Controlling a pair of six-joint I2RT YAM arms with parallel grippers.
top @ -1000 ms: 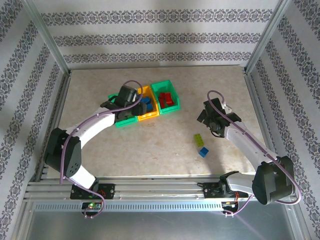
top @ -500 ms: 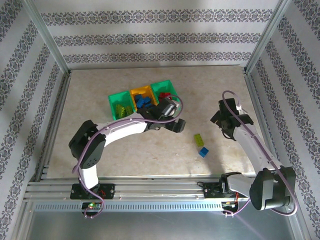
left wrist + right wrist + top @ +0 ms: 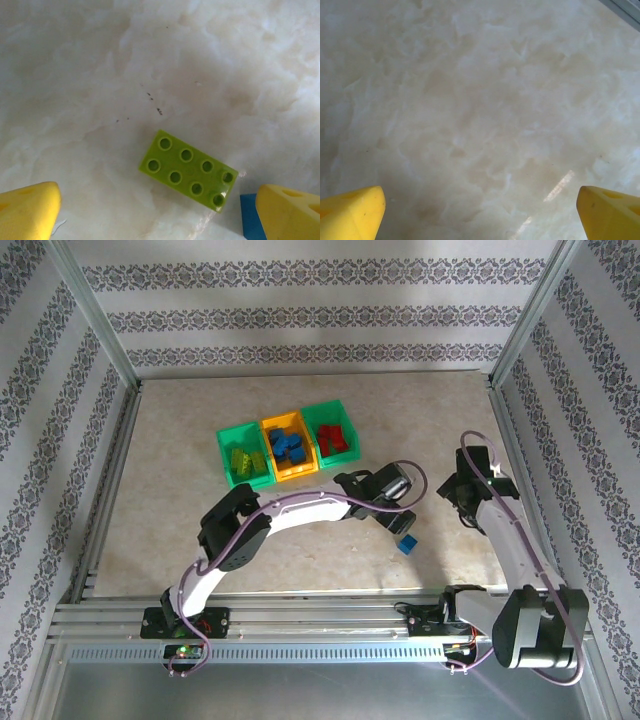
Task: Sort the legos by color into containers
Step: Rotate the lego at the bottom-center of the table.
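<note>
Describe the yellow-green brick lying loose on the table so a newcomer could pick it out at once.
On the pale marbled table, look to the near right of the row of three plastic bins, where the left gripper hangs open. Under it lies a flat yellow-green plastic brick with eight studs in two rows. Its one neighbour is a blue plastic brick.

Setting: a robotics lab test cell. A beige stone-pattern tabletop (image 3: 200, 410) is enclosed by an aluminium extrusion frame (image 3: 94, 315), with patterned wallpaper panels (image 3: 320, 315) at 9, 12 and 3 o'clock. A slotted mounting rail (image 3: 320, 625) at 6 o'clock carries the left arm (image 3: 300, 510) and the right arm (image 3: 510, 540).
</note>
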